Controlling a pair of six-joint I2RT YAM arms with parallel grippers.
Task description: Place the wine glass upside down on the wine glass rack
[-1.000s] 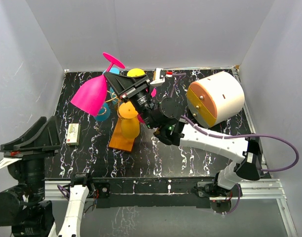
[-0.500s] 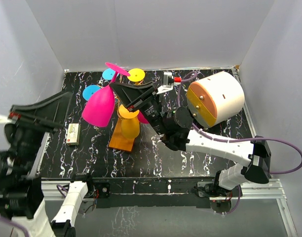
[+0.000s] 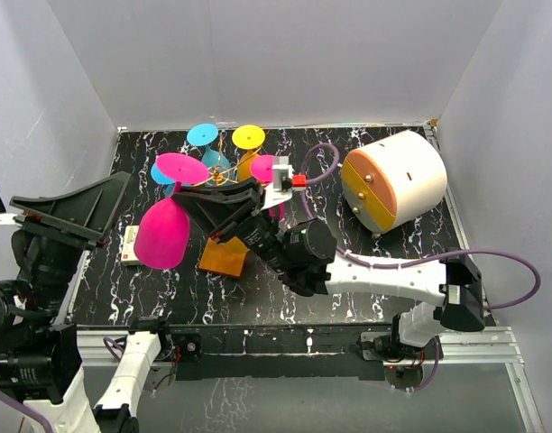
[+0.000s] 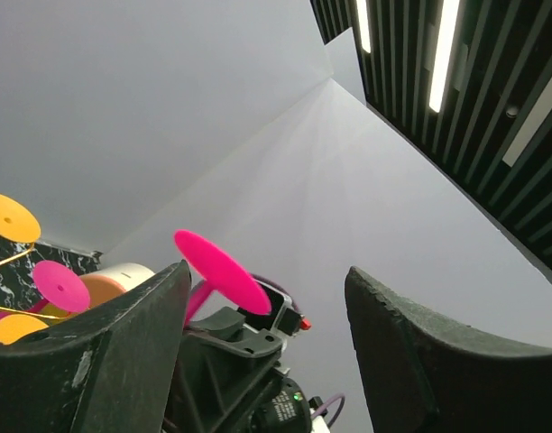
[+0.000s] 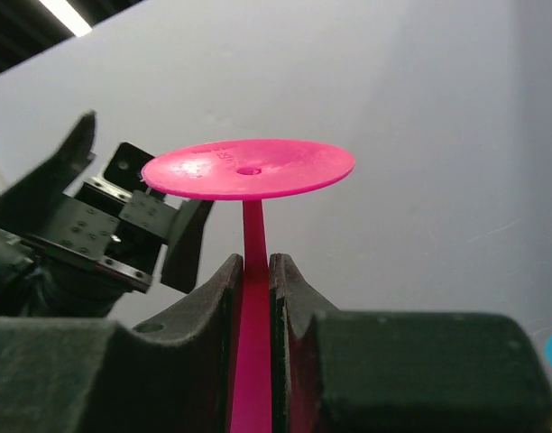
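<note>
One second changed plenty. Left tool (image 3: 100,207) swung up and in; it's wide, empty, and crowds the bowl's left side. Wine glass (image 3: 161,233) went from tilted at the far side to foot-up, bowl-down, nearer, just left of the wine glass rack (image 3: 224,260). Right tool (image 5: 255,271) pinches the stem. Inversion looks done; the hang remains. Rack arms carry other glasses, free slot unclear. Drum (image 3: 393,180) sits well apart, right.

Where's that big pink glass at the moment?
Top view, left of centre: the pink wine glass hangs foot-up, its stem pinched in the right gripper, between the small box and the rack with its orange base.
</note>
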